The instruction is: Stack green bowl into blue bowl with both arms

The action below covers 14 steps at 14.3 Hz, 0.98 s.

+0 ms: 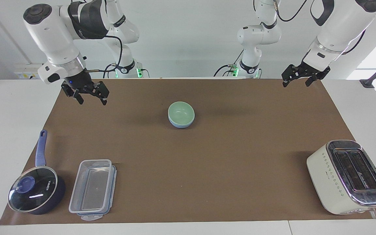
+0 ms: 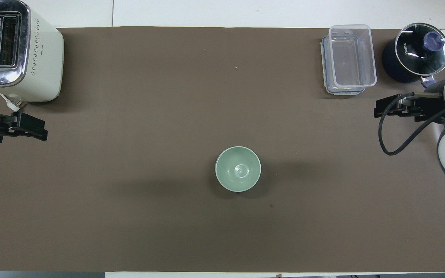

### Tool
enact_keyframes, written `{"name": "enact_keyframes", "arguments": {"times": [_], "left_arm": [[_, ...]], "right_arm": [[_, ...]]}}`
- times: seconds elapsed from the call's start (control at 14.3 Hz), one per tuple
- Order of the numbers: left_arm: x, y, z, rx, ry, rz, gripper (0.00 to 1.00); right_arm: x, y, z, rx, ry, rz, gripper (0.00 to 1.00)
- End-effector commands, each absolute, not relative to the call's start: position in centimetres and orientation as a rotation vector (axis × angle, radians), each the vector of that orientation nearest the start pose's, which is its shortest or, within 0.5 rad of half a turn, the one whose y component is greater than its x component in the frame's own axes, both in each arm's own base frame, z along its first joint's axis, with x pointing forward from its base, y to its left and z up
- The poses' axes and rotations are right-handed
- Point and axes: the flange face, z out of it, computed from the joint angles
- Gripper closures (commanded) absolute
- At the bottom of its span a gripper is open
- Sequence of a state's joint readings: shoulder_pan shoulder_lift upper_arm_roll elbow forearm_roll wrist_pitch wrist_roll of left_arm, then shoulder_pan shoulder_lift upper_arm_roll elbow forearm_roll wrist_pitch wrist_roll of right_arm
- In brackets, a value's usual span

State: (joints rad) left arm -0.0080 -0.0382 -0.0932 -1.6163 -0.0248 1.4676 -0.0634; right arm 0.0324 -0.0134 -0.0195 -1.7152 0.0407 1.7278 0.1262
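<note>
The right end effector (image 1: 85, 94) hangs in the air over the brown mat at the right arm's end of the counter (image 1: 18, 107), holding nothing, its fingers spread wide. The left end effector (image 1: 299, 77) waits above the mat's edge at the left arm's end, also holding nothing, fingers parted.

Between them, near the middle of the mat and well apart from both, the green bowl (image 1: 181, 112) sits nested upright inside the blue bowl (image 1: 180, 124). The stacking looks finished. What remains, most likely, is for the arms to pull clear; doing that well means keeping both end effectors high and away from the bowls so the stack is not nudged.

Farther from the robots, a lidded saucepan (image 1: 35, 191) and a clear plastic container (image 1: 91, 189) rest at the right arm's end, and a cream toaster (image 1: 348, 176) at the left arm's end.

The facing view shows a thin blue rim under the green bowl, proof of the nesting. The overhead view shows only the green bowl's (image 2: 238, 168) interior, hiding nearly all of the blue one, but it shows plainly how well apart the stack lies from each end effector.
</note>
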Motion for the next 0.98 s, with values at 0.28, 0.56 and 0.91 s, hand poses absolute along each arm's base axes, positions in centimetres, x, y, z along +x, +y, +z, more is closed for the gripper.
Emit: {"name": "enact_keyframes", "arguments": {"times": [0.28, 0.56, 0.91], "left_arm": [[52.7, -5.5, 62.2, -3.16, 0.056, 0.149, 0.0], [52.7, -5.5, 62.1, -3.16, 0.056, 0.151, 0.0], [52.7, -5.5, 62.1, -3.16, 0.056, 0.154, 0.0]], "right_arm": [[54.8, 0.2, 59.3, -3.149, 0.115, 0.055, 0.0], [53.7, 0.1, 59.0, -3.149, 0.088, 0.077, 0.0], [53.8, 0.2, 58.9, -3.148, 0.093, 0.065, 0.0]]}}
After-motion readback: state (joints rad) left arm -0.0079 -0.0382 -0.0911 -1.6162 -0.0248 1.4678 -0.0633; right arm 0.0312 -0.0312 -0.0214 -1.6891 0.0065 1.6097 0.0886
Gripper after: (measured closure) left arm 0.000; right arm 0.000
